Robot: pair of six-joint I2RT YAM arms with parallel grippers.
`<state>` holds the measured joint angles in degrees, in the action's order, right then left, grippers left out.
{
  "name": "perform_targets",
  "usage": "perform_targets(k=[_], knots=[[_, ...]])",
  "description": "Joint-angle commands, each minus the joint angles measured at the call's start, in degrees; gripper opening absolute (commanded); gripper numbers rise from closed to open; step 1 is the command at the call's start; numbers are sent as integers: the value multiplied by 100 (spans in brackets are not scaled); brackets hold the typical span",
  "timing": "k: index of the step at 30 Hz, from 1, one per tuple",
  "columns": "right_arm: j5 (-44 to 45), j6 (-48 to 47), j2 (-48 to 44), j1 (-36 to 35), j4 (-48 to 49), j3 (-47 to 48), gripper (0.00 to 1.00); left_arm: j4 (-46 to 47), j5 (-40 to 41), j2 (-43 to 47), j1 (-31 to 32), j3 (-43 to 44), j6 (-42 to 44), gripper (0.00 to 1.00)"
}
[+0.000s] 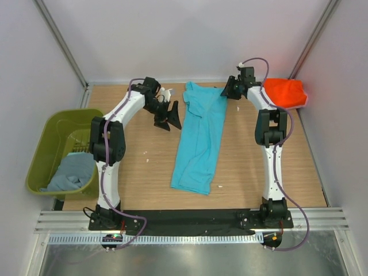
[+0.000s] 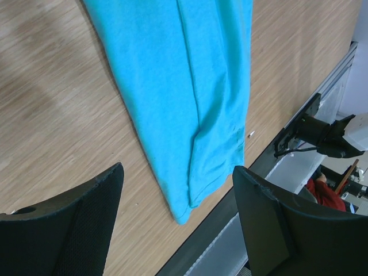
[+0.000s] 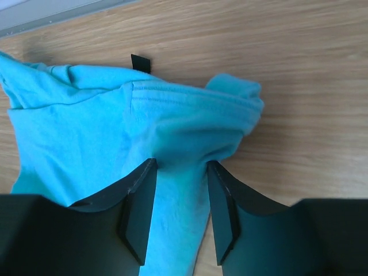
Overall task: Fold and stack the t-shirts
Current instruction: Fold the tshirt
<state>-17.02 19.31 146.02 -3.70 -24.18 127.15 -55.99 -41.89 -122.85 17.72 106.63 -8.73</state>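
Note:
A bright turquoise t-shirt (image 1: pixel 198 135) lies folded lengthwise into a long strip on the wooden table (image 1: pixel 138 167). My right gripper (image 1: pixel 228 91) is at the strip's far right corner. In the right wrist view it (image 3: pixel 181 165) is closing on a bunched fold of turquoise cloth (image 3: pixel 115 121) near the collar. My left gripper (image 1: pixel 168 119) hovers open and empty just left of the strip's upper part. In the left wrist view (image 2: pixel 178 169) the shirt's near end (image 2: pixel 190 115) lies below it. An orange-red t-shirt (image 1: pixel 284 92) lies folded at the back right. A grey-blue t-shirt (image 1: pixel 72 172) sits in the bin. The pink one is out of view.
The olive-green plastic bin (image 1: pixel 54 129) stands off the table's left edge. A black strip and a metal rail (image 1: pixel 190 221) run along the near edge. White walls close in the back and both sides.

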Motion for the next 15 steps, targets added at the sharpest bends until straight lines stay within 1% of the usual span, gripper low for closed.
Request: perform_targets(k=[1,4,5,7,8,10,15], knots=[[14,-156,269,-191,177,520,45,0,84,498,-31,-150,126,78],[-65,-138,471,-288,230,758,36,-9,172,630,-31,-256,170,78],[-82,-155,498,-315,265,863,29,-26,198,665,-23,-309,205,78],[-126,-164,603,-359,318,951,21,-35,251,736,-31,-344,223,78],[-144,-164,638,-420,335,1065,15,-35,260,753,-23,-371,249,78],[-153,-165,761,-473,370,1206,14,-44,313,797,-22,-388,267,78],[-91,-121,911,-561,459,1452,15,-53,374,894,-22,-520,311,78]])
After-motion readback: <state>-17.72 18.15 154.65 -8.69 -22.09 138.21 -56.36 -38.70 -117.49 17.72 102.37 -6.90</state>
